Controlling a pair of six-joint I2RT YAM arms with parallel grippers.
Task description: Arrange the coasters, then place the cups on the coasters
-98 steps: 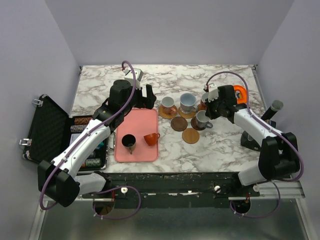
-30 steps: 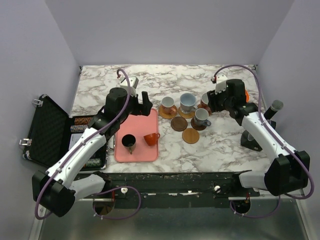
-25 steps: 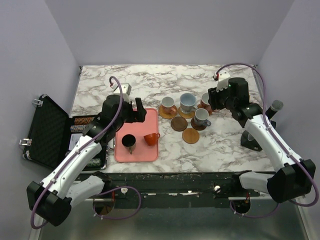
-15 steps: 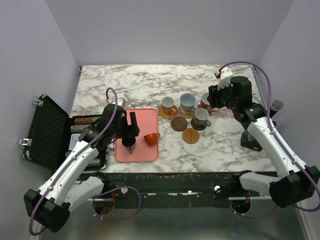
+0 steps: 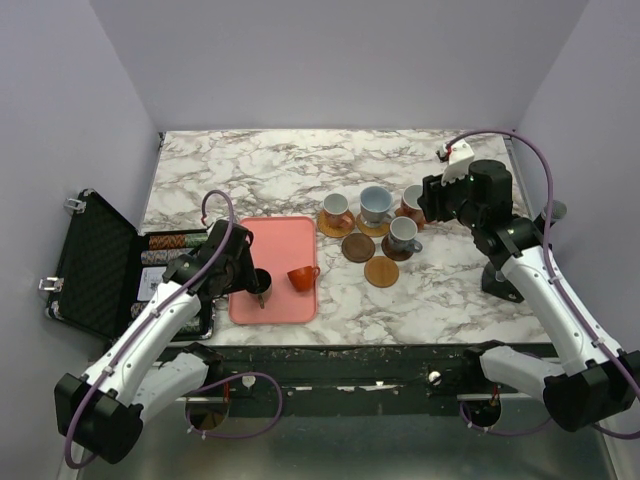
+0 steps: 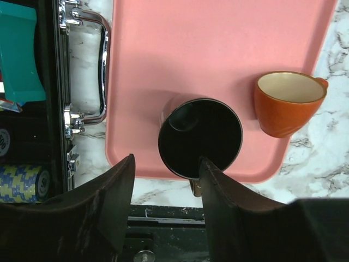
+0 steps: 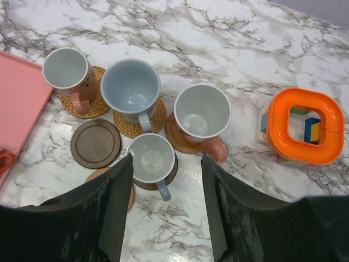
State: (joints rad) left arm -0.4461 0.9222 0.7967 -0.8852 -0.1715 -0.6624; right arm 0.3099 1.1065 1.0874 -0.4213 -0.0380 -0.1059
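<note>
- Left gripper low over the near end of the tray, jaws partly open. The near-left rim of the black cup sits in the gap, and the right finger is over its mouth (grip or contact: can't tell).
- Orange cup on its side on the tray, just right of the black cup, not touching it.
- Right gripper high over the cup cluster, jaws partly open, holding nothing.
- Right of the tray, four cups each sit on a coaster: pink cup, blue cup, far-right cup, and grey cup (nearest).
- Dark coaster bare, just left of the grey cup.
- Light coaster bare, on the near side of the grey cup.
- Orange ring right of the cups.
- Open case left of the tray.
</note>
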